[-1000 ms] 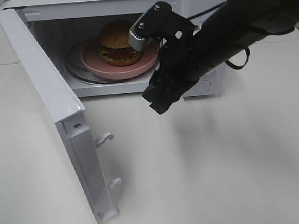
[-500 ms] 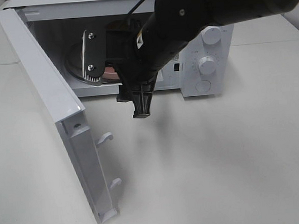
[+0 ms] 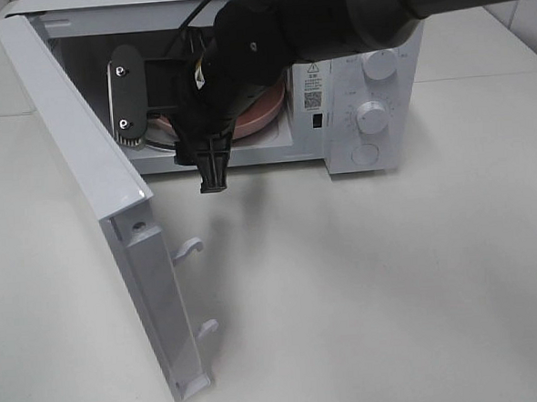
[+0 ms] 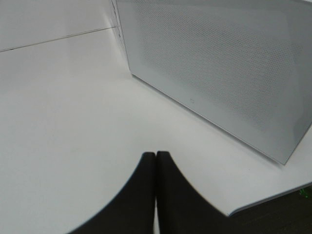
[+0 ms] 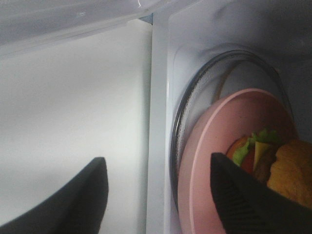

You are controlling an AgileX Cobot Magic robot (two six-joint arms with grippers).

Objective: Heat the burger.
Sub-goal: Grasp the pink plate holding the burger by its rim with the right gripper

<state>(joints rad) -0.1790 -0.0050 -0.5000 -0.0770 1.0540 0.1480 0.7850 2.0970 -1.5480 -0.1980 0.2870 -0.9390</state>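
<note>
Nearest is the bare, off-white table (image 3: 393, 303), matte and smooth. My left claw (image 4: 156, 163) hangs well above it on the outer side of the microwave door (image 3: 94, 175), fingers clenched together on nothing. The door stands swung wide open toward the table's near-left.

My right claw (image 5: 156, 168) is at the mouth of the microwave (image 3: 372, 113), which stands toward the table's far edge. That claw is released, its fingers apart with nothing between them.

Beyond it, inside, the burger (image 5: 287, 170) sits on a pink plate (image 5: 224, 126) on the glass turntable (image 5: 195, 87). The burger looks light, soft and loosely stacked. A squeeze would likely crush the bun or shift the layers, so I would take the stiff plate rim instead.

Nothing of the room beyond the table shows but a strip of white wall and a dark area with a bit of green.
</note>
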